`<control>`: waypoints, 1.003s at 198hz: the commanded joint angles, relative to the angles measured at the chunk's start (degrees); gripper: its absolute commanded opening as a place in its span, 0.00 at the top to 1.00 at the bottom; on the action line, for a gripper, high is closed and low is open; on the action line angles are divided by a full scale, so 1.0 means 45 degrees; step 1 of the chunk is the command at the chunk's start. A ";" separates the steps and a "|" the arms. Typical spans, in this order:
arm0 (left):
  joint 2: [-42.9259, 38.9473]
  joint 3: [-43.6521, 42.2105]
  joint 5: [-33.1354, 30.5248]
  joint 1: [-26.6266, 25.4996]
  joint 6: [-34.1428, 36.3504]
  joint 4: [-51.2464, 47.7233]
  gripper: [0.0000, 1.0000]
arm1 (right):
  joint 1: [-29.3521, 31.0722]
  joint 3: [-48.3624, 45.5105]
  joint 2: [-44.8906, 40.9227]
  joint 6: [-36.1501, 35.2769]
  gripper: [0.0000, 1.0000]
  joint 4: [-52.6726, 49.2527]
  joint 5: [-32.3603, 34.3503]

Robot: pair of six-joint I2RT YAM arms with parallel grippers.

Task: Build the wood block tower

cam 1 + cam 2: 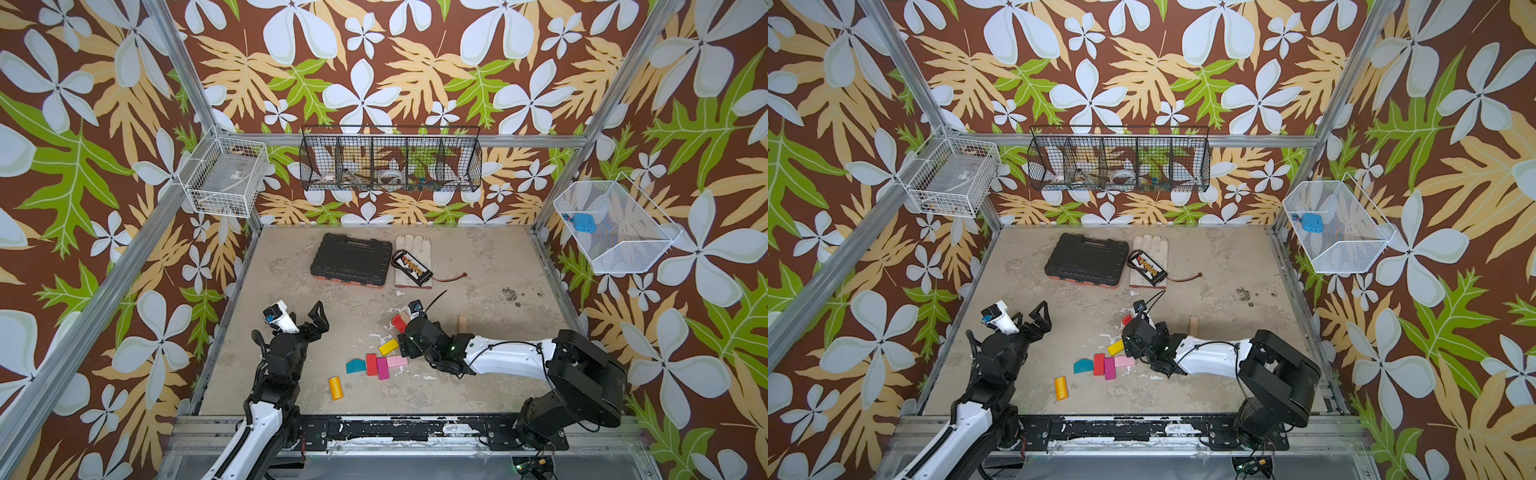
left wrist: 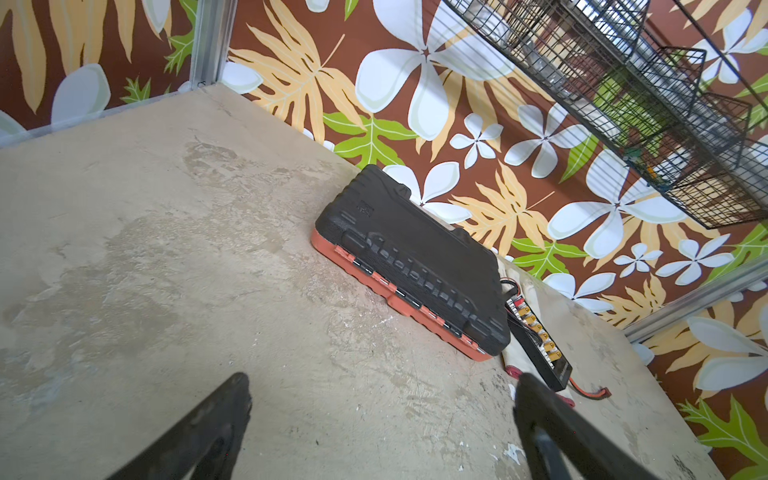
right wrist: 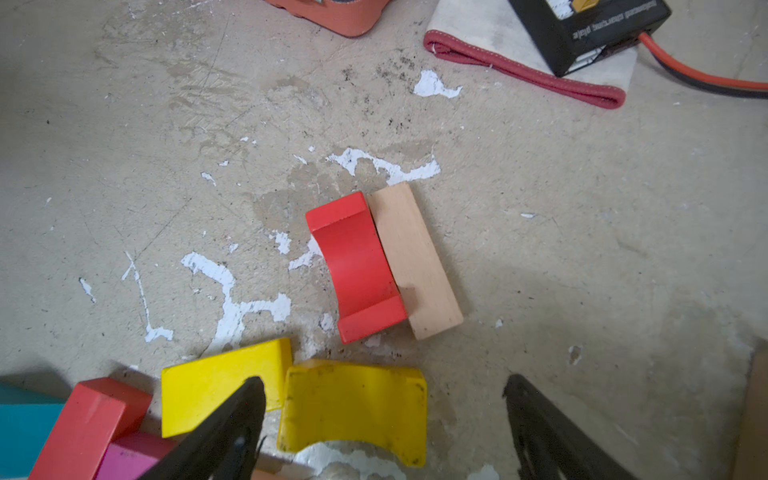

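Observation:
The wood blocks lie loose and flat on the table, and no tower stands in any view. A red arch (image 3: 355, 266) touches a tan block (image 3: 415, 262). A yellow block (image 1: 388, 346), a pink block (image 1: 397, 360), a magenta block (image 1: 382, 368), a red block (image 1: 371, 364) and a teal wedge (image 1: 356, 365) lie close together. An orange cylinder (image 1: 336, 387) lies apart, nearer the front edge. My right gripper (image 3: 384, 382) is open low over a yellow arch (image 3: 353, 409), which lies between its fingers, untouched. My left gripper (image 2: 382, 382) is open over bare table to the left.
A black ribbed case (image 1: 351, 259) lies at the back, beside a glove (image 1: 413, 249) with a black charger (image 1: 413, 266) on it. Another tan block (image 1: 462, 322) lies right of the right wrist. Wire baskets (image 1: 390, 160) hang on the walls.

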 commanded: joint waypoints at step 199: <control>0.1247 0.0349 0.0663 0.0007 0.0215 0.0641 0.00 | -0.1098 0.0163 -0.0156 -0.0097 0.24 -0.0770 0.0936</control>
